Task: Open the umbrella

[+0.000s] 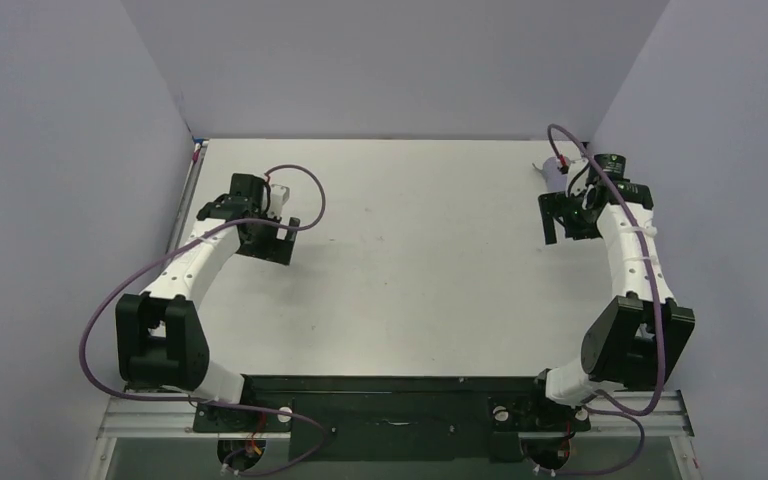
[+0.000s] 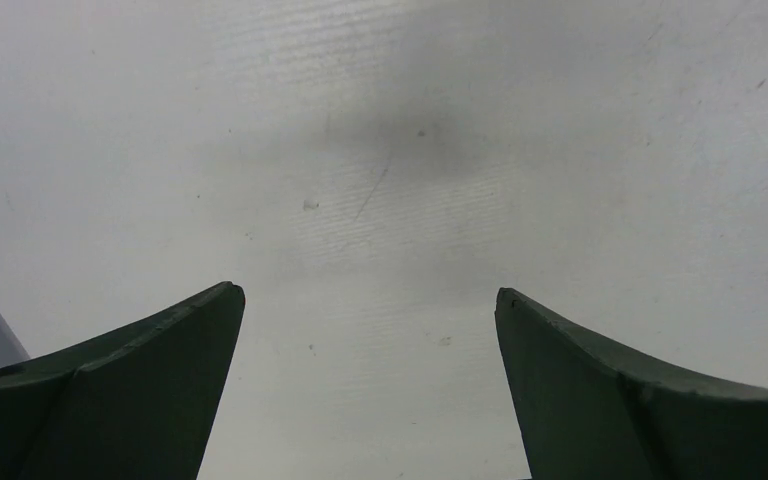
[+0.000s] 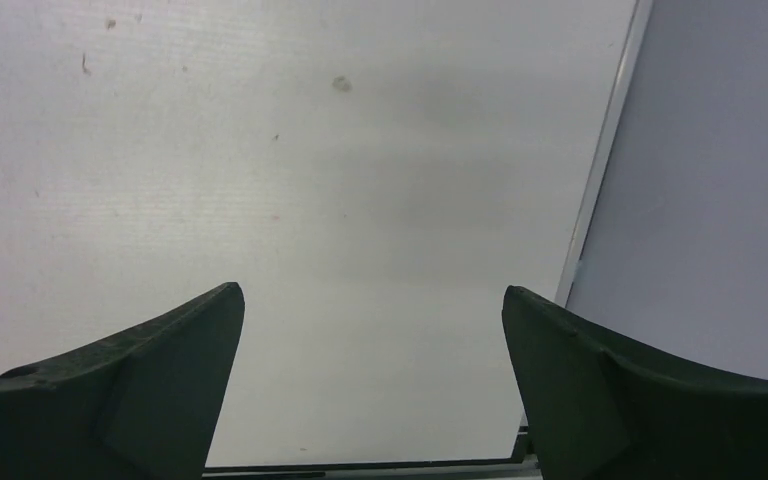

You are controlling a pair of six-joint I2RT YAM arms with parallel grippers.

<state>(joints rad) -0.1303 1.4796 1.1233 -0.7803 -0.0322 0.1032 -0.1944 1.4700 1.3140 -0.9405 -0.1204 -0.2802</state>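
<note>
The umbrella does not show clearly in any view. A small pale lavender-grey thing (image 1: 548, 171) peeks out behind my right wrist at the far right of the table; I cannot tell what it is. My left gripper (image 1: 282, 240) hangs over the left part of the table, open and empty; in the left wrist view (image 2: 370, 300) only bare table lies between its fingers. My right gripper (image 1: 561, 229) hangs near the right wall, open and empty; the right wrist view (image 3: 373, 295) shows bare table between its fingers.
The white table (image 1: 420, 250) is boxed in by grey walls on the left, the back and the right (image 3: 720, 200). The table's right edge strip (image 3: 600, 180) runs close beside my right gripper. Purple cables loop from both arms.
</note>
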